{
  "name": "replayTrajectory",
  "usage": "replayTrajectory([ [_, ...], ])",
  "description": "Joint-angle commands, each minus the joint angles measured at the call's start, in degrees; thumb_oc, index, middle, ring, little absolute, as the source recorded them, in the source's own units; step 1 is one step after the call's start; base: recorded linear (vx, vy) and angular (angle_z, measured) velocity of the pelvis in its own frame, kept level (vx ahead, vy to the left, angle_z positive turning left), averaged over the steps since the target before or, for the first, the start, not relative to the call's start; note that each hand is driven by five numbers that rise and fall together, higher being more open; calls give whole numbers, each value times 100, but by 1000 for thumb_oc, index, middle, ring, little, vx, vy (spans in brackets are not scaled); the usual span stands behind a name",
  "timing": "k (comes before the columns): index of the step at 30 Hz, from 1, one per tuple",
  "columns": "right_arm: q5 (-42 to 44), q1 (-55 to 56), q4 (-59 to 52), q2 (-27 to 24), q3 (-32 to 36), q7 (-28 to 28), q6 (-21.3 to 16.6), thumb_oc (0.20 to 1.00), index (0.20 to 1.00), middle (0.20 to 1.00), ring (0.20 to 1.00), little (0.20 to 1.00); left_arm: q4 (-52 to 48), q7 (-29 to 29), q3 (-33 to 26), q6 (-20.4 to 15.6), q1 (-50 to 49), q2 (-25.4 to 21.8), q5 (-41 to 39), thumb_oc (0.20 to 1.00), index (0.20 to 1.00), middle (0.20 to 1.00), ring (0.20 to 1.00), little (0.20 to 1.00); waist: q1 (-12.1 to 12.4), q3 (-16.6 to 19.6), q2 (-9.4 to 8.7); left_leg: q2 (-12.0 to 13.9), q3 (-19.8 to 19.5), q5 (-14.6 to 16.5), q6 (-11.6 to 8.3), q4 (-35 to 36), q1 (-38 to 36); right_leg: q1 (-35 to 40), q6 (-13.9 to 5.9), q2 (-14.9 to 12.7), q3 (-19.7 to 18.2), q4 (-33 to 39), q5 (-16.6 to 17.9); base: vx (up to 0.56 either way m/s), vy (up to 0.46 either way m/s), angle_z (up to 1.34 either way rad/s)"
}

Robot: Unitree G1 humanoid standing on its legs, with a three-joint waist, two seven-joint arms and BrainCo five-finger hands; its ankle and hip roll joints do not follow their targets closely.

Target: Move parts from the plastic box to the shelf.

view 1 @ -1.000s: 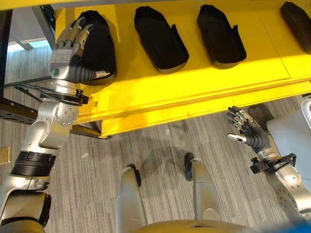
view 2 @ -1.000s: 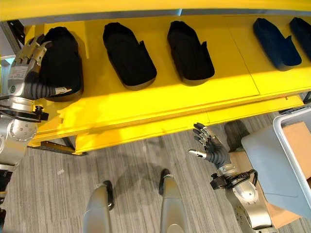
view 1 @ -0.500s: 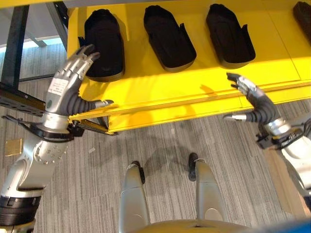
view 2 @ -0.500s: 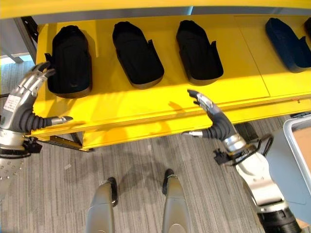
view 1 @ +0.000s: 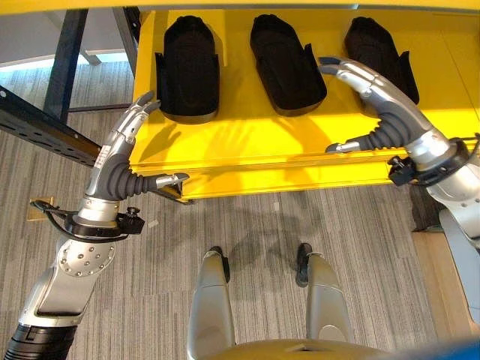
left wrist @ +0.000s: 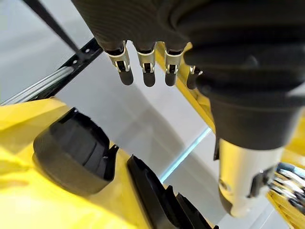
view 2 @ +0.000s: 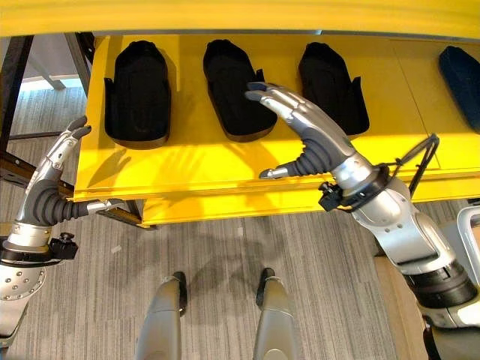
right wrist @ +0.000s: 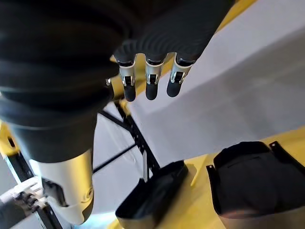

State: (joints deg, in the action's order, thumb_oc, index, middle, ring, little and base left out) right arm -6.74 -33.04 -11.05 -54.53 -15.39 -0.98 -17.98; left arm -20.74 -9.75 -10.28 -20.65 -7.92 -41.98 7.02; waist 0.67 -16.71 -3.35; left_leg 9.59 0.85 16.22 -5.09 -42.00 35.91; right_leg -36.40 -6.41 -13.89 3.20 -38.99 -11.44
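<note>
Yellow shelf [view 1: 300,150] is seen in the left eye view carrying three black parts [view 1: 189,67] side by side, long axes running front to back. The left hand [view 1: 124,161] is held empty at the shelf's front corner, fingers spread straight.

In the right eye view, the right hand [view 2: 307,131] is raised over the shelf, fingers spread, empty, between the middle part [view 2: 234,86] and the next one.

The wrist views confirm both hands extended, nothing held.

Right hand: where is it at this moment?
In the eye views the right hand is open and empty over the yellow shelf, its fingertips between the middle black part and the next one on the right.
</note>
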Motion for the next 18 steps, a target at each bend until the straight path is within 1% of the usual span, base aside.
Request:
replayTrajectory([
  [1, -201, -349, 220, -19, -192, 358, -78, 1000, 1000, 1000, 1000, 1000, -399, -4, 137, -289, -48, -124, -440, 1000, 1000, 1000, 1000, 1000, 5, 330, 74, 203, -293, -764, -60, 547, -109, 82, -107, -140, -387, 47, 535, 6, -8, 8],
  [3, -269, -591, 446, -23, -400, 412, -27, 1000, 1000, 1000, 1000, 1000, -390, 33, 186, -307, -90, -104, -578, 1000, 1000, 1000, 1000, 1000, 42, 310, 80, 190, -305, -765, -54, 549, -113, 89, -104, -152, -382, 47, 530, -4, -9, 9],
  [4, -344, -873, 733, 13, -649, 468, 6, 1000, 1000, 1000, 1000, 1000, -385, 48, 222, -305, -102, -126, -624, 1000, 1000, 1000, 1000, 1000, 71, 285, 96, 174, -314, -816, -39, 565, -93, 92, -100, -166, -378, 67, 574, -14, -11, 6],
  [6, -423, -1057, 970, 27, -784, 569, 61, 1000, 1000, 1000, 1000, 1000, -378, 52, 239, -317, -143, -123, -710, 1000, 1000, 1000, 1000, 1000, 101, 262, 110, 162, -318, -824, -35, 571, -87, 99, -102, -165, -374, 65, 569, 1, -8, 6],
  [7, -419, -1110, 1104, 58, -825, 606, 80, 1000, 1000, 1000, 1000, 1000, -373, 44, 253, -318, -161, -129, -703, 1000, 1000, 1000, 1000, 1000, 117, 247, 120, 157, -318, -781, -39, 543, -92, 105, -110, -174, -368, 33, 526, -3, -3, 5],
  [8, -446, -1242, 1258, 85, -884, 656, 128, 1000, 1000, 1000, 1000, 1000, -361, 30, 274, -329, -175, -144, -761, 1000, 1000, 1000, 1000, 1000, 145, 228, 130, 142, -314, -829, -24, 551, -64, 92, -100, -180, -371, 51, 573, 1, -1, 5],
  [12, -489, -1480, 1600, 134, -977, 819, 208, 1000, 1000, 1000, 1000, 1000, -344, 27, 299, -319, -200, -182, -825, 1000, 1000, 1000, 1000, 1000, 174, 185, 153, 118, -324, -840, -8, 546, -48, 82, -95, -196, -365, 33, 574, 5, -2, 5],
  [13, -476, -1514, 1676, 161, -972, 867, 220, 1000, 1000, 1000, 1000, 1000, -332, 35, 306, -314, -209, -184, -849, 1000, 1000, 1000, 1000, 1000, 179, 173, 160, 121, -323, -791, -12, 515, -55, 92, -100, -199, -367, 4, 526, 0, 0, 0],
  [15, -474, -1586, 1756, 191, -966, 928, 251, 1000, 1000, 1000, 1000, 1000, -332, 40, 328, -301, -198, -196, -874, 1000, 1000, 1000, 1000, 1000, 183, 155, 171, 118, -322, -791, -10, 508, -49, 85, -100, -206, -371, -1, 523, 0, 0, 0],
  [18, -390, -1569, 1922, 316, -805, 1113, 269, 1000, 1000, 1000, 1000, 1000, -283, 33, 396, -293, -182, -178, -902, 1000, 1000, 1000, 1000, 1000, 193, 146, 190, 102, -329, -786, 2, 493, -25, 73, -98, -203, -367, -11, 523, 0, 0, 0],
])
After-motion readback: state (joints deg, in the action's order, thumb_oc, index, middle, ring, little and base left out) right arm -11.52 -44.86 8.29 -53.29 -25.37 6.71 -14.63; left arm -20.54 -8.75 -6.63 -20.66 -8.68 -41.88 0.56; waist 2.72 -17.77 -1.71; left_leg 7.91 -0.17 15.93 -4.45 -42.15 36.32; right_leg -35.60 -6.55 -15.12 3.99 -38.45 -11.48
